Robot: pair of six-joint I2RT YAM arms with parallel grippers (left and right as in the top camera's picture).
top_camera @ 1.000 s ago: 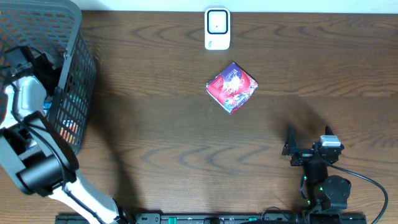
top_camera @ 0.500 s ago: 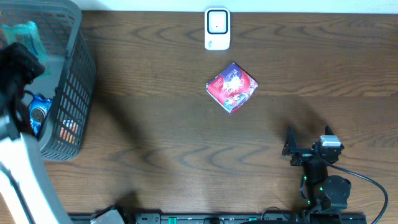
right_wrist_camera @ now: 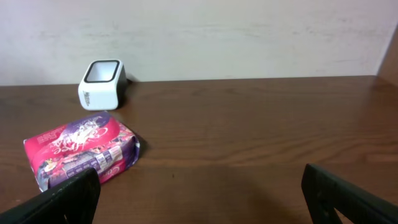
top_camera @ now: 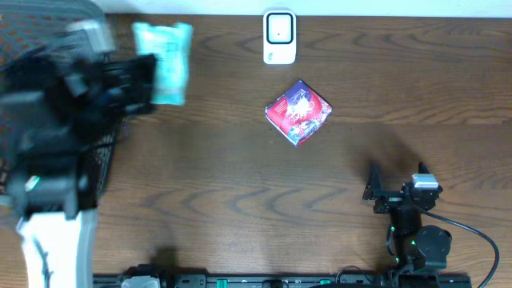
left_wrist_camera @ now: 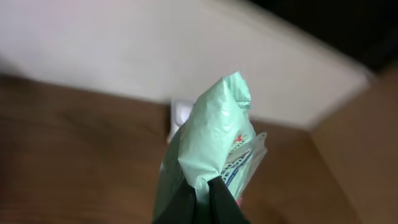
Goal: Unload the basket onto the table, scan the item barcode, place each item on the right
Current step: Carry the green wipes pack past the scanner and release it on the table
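The counter [top_camera: 240,200] is big and brown. My green pack [top_camera: 164,62] hangs in the air, well left of the scanner [top_camera: 279,37]. A pink pack [top_camera: 298,112] lies flat near the scanner, on my side of it.

Step now, I think: bring the green pack over to the scanner window. To do it well, go slow and turn the barcode side to the window. Can't see the barcode yet.

L fingers [left_wrist_camera: 208,202]: pinched tight on one end of the green pack. R fingers [right_wrist_camera: 62,198]: spread wide, holding nothing, far from the scanner.
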